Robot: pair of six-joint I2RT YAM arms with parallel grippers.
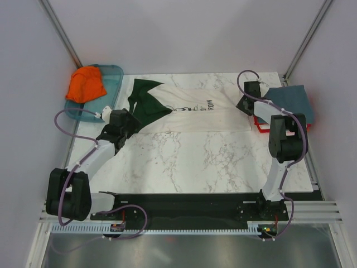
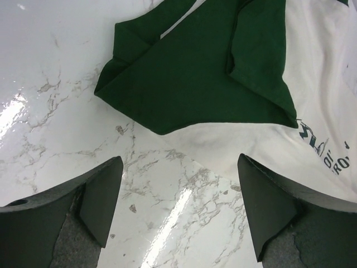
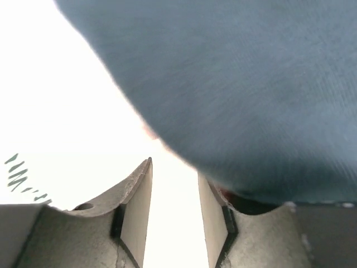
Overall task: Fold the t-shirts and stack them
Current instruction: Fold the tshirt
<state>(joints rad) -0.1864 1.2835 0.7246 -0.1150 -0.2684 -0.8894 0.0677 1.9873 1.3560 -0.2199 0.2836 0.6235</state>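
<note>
Marble tabletop (image 1: 223, 162) with the cream t-shirt (image 1: 206, 114) laid across the far half as a long strip, so I'd say we're mid-fold. Left gripper (image 2: 178, 162) hovers just on the near side of the dark green sleeve (image 2: 201, 72), jaws spread wide and empty. Right gripper (image 3: 174, 168) is at the shirt's right end beside the folded slate-blue t-shirt (image 1: 293, 100), jaws partly apart, nothing visibly pinched. Next is probably pinching that sleeve and folding it inward.

I have the left arm (image 1: 95, 156) reaching forward and to the right, the left gripper (image 2: 179, 162) angled down, its fingers (image 2: 100, 195) spread wide. The right arm (image 1: 284, 145) reaches forward over the table, the right gripper (image 3: 174, 170) turned left, its fingers narrowly parted.
</note>
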